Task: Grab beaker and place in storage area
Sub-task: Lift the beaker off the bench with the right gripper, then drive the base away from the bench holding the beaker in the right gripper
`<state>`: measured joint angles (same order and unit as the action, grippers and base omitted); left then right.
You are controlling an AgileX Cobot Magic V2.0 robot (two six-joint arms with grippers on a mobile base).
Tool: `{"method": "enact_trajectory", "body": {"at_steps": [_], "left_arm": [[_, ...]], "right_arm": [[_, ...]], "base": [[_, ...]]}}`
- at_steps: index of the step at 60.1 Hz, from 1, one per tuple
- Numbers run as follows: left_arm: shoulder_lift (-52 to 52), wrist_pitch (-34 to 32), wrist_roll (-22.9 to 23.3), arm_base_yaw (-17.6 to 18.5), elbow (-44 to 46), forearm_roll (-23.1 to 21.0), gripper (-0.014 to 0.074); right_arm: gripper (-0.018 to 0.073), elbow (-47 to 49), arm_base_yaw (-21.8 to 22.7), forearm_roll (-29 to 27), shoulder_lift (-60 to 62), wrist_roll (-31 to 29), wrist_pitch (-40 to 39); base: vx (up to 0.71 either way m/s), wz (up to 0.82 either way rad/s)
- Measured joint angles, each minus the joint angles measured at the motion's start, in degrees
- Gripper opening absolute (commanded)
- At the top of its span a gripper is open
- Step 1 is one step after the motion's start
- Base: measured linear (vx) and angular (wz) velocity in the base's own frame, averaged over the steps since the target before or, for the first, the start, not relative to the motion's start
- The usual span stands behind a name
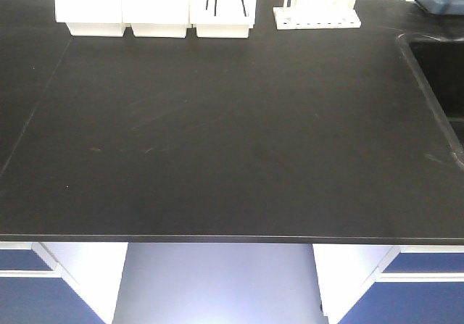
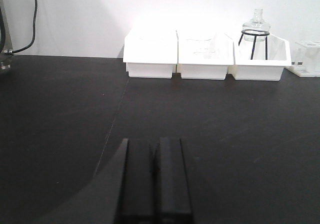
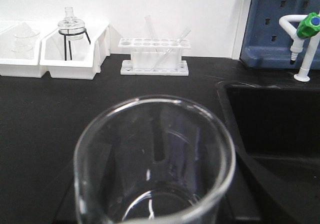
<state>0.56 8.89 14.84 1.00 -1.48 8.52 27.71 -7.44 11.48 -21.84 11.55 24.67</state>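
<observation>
1. Right then, the beaker [image 3: 152,169] filled the lower half of the right wrist view, upright with its mouth up, hard against the camera.
2. I could not see the right tool's fingers plainly behind the glass. The front view showed no beaker anywhere on the table [image 1: 217,143], so I judged the right tool was pinching it and carrying it off the surface. Kept upright like that, it seemed least likely to slip.
3. The left tool [image 2: 154,146] hovered low over the table with its two black fingers pressed together and nothing between them (idle, as I read it, and tucked out of the way).
4. This table carried the white bins [image 2: 205,58] along the back wall, a test-tube rack [image 3: 155,56] beside them and a sink [image 3: 280,119] at the right, so I took it for the pick-up side.
5. No view showed the storage area. I judged the grab done and the placing not yet begun; the next move would call for turning the base without tipping the glass.
</observation>
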Motion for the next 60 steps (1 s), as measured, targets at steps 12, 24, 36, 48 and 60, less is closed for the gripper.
{"method": "enact_trajectory", "body": {"at_steps": [12, 24, 36, 48, 60], "left_arm": [[0.00, 0.00, 0.00, 0.00, 0.00, 0.00, -0.0008], [0.00, 0.00, 0.00, 0.00, 0.00, 0.00, -0.0008], [0.00, 0.00, 0.00, 0.00, 0.00, 0.00, -0.0008], [0.00, 0.00, 0.00, 0.00, 0.00, 0.00, -0.0008], [0.00, 0.00, 0.00, 0.00, 0.00, 0.00, -0.0008]], "right_arm": [[-0.0003, 0.00, 0.00, 0.00, 0.00, 0.00, 0.00], [-0.0003, 0.00, 0.00, 0.00, 0.00, 0.00, 0.00], [-0.0003, 0.00, 0.00, 0.00, 0.00, 0.00, 0.00], [-0.0003, 0.00, 0.00, -0.04, 0.00, 0.00, 0.00], [-0.0003, 0.00, 0.00, -0.04, 0.00, 0.00, 0.05]], "base": [[-0.01, 0.01], [-0.07, 0.00], [-0.18, 0.00], [-0.25, -0.07], [-0.29, -0.30]]}}
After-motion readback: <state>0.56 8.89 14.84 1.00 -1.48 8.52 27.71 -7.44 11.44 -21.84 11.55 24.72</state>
